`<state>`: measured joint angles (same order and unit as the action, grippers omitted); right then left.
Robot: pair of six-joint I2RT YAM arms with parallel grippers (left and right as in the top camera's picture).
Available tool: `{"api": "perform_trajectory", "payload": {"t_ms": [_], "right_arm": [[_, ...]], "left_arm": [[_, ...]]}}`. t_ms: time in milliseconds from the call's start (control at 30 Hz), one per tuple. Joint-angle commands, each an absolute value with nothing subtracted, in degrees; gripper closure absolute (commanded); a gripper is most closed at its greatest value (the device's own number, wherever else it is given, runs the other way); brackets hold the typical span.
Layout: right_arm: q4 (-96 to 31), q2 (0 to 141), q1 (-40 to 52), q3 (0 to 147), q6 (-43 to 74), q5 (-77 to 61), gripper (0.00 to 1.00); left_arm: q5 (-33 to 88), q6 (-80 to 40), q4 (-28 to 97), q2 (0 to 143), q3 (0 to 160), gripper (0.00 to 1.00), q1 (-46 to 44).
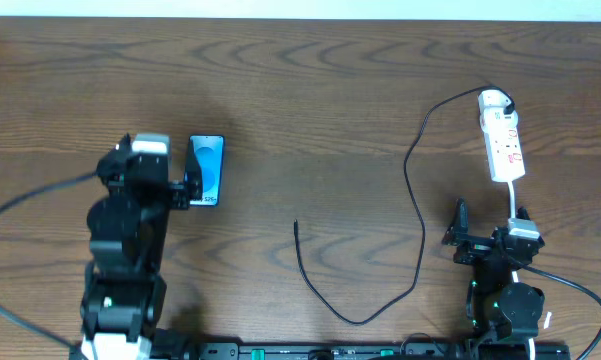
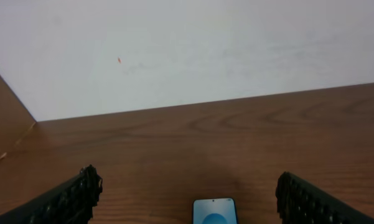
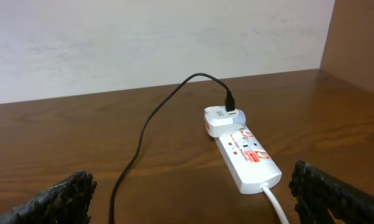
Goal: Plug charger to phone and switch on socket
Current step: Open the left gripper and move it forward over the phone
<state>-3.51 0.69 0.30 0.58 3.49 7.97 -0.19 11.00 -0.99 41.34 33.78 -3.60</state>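
The phone lies flat at the left of the table with its blue screen up; only its top edge shows in the left wrist view, low between the fingers. My left gripper is open just beside and above it, holding nothing. The socket, a white strip with red markings, lies at the far right. The charger runs from a white adapter on the strip in a long loop. Its free tip rests mid-table. My right gripper stands open and empty, short of the strip.
The strip's white cord trails back toward my right arm. A white wall rises behind the far table edge. Bare wood lies between the phone and the cable loop.
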Motion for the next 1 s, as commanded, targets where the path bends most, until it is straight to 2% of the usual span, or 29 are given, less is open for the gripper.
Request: {"api": "perform_trajectory", "payload": {"t_ms": [0,433,967], "right_arm": [[-3.46,0.30,0.84,0.32,4.25,8.43,0.01],[-3.44,0.30,0.84,0.32,4.25,8.45,0.01],[-3.44,0.34,0.84,0.32,4.25,8.45,0.01]], "left_arm": [[-0.45,11.99,-0.86,46.89,39.94,0.08,-3.57],[0.84,11.99,13.91,65.73,61.87,0.08,-3.57],[2.50,11.97,33.08,81.28,80.38,0.08,-3.55]]}}
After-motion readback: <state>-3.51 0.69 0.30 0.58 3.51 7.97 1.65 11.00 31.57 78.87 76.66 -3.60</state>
